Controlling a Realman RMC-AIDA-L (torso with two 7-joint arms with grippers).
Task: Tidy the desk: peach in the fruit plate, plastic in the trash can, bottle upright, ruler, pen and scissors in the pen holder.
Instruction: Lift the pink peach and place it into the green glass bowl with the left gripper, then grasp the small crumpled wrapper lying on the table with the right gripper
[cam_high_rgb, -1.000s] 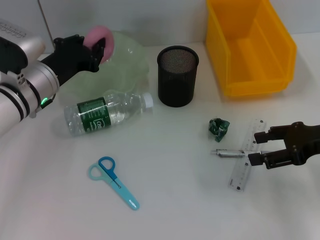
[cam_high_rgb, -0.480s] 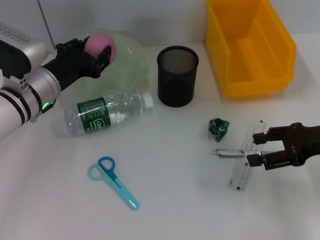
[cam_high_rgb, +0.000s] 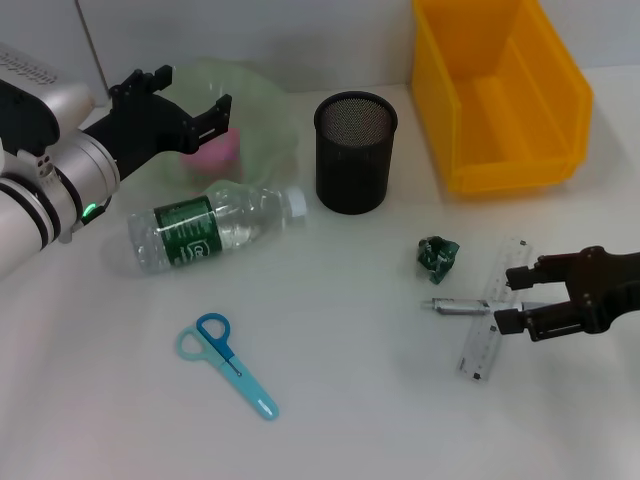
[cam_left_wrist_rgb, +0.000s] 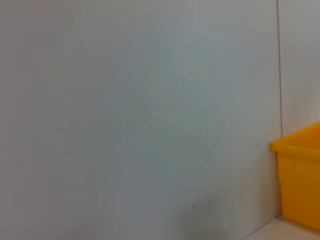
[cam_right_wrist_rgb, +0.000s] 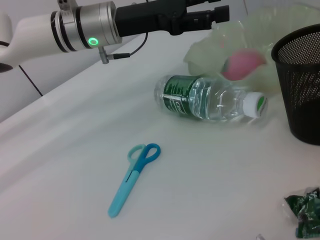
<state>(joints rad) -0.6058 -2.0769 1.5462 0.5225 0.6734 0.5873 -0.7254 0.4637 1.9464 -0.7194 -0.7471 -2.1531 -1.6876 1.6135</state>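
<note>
My left gripper (cam_high_rgb: 188, 95) is open and empty just above the pale green fruit plate (cam_high_rgb: 268, 108). The pink peach (cam_high_rgb: 216, 148) lies in the plate, also seen in the right wrist view (cam_right_wrist_rgb: 243, 63). The clear bottle (cam_high_rgb: 215, 226) with a green label lies on its side in front of the plate. The blue scissors (cam_high_rgb: 228, 362) lie near the front left. My right gripper (cam_high_rgb: 517, 296) is open, low at the right, with its fingers in the air above the clear ruler (cam_high_rgb: 493, 312) and the end of the silver pen (cam_high_rgb: 460, 307). The crumpled green plastic (cam_high_rgb: 437, 254) lies nearby.
The black mesh pen holder (cam_high_rgb: 355, 152) stands at mid-table. A yellow bin (cam_high_rgb: 500, 95) stands at the back right, and its corner shows in the left wrist view (cam_left_wrist_rgb: 300, 180). The right wrist view shows the bottle (cam_right_wrist_rgb: 210, 97), the scissors (cam_right_wrist_rgb: 132, 175) and the left gripper (cam_right_wrist_rgb: 202, 14).
My left gripper has opened and let go of the peach, which dropped from between its fingers into the fruit plate. The right arm has stayed in place.
</note>
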